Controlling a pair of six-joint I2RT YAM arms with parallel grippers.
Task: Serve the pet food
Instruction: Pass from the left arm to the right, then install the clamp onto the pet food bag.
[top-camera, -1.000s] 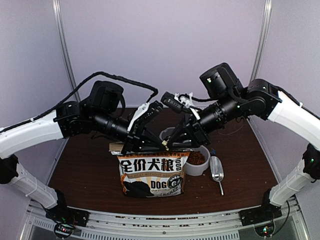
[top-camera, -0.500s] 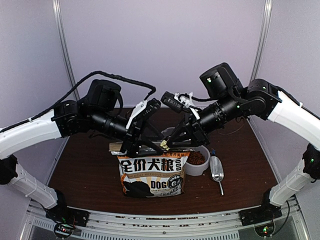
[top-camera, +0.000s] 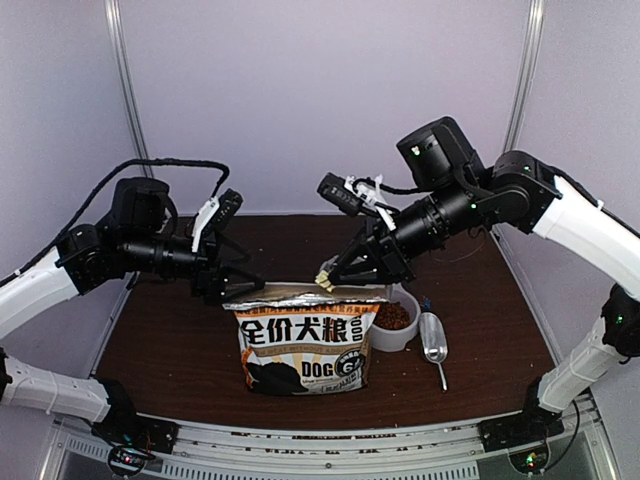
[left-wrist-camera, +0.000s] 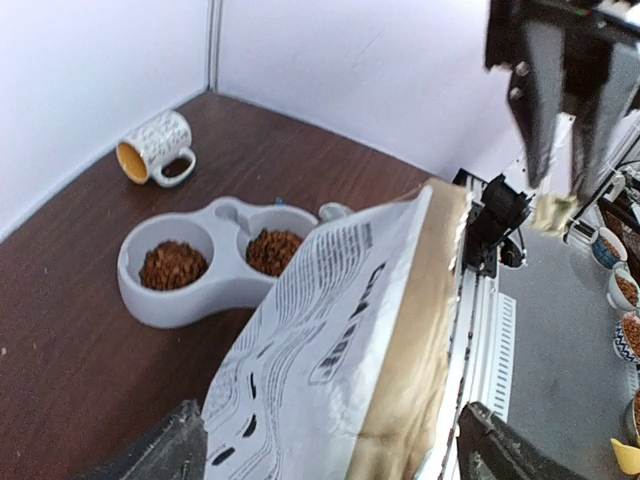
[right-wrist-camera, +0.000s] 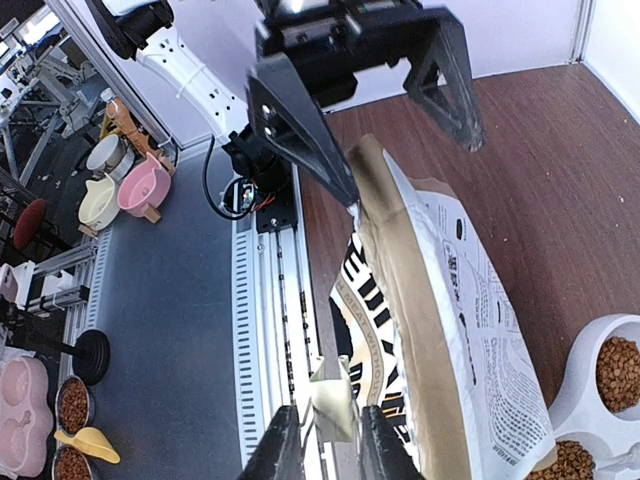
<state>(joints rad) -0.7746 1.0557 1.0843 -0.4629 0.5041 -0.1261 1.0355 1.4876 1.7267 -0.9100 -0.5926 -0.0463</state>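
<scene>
My left gripper (top-camera: 240, 285) hangs with its fingers spread wide just beside the top left corner of the standing dog food bag (top-camera: 305, 345), gripping nothing. My right gripper (right-wrist-camera: 330, 435) pinches a pale scrap (right-wrist-camera: 333, 400) above the bag's top edge. The pet food (left-wrist-camera: 172, 265) lies in both wells of the grey double bowl (left-wrist-camera: 140, 300) just behind the bag

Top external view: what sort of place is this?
Probably a robotics test cell: a dark brown wooden table boxed in by plain white wall panels, with a silver metal rail along its near edge.
</scene>
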